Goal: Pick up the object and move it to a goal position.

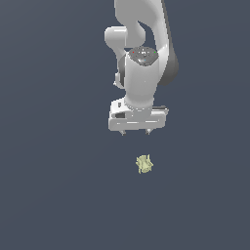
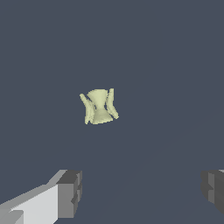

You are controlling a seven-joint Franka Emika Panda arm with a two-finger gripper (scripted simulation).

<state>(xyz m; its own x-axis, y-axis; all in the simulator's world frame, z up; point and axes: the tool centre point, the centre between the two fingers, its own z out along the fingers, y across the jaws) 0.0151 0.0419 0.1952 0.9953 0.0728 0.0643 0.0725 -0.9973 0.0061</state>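
You've got one pale yellow-green lumpy object (image 1: pixel 144 164) (image 2: pixel 99 106), one white arm (image 1: pixel 141 53), one end effector (image 1: pixel 136 132) (image 2: pixel 141 192) with two fingers (image 2: pixel 70 193), and one dark surface (image 1: pixel 49 171).

The object (image 1: pixel 144 164) is pale yellow-green, plain, with darker shading in its folds. The gripper (image 1: pixel 135 132) is white with dark grey fingertips (image 2: pixel 70 194). The tabletop (image 1: pixel 49 171) is uniform slate blue-grey.

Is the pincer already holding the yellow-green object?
No, the pincer is open and the object lies apart from it.
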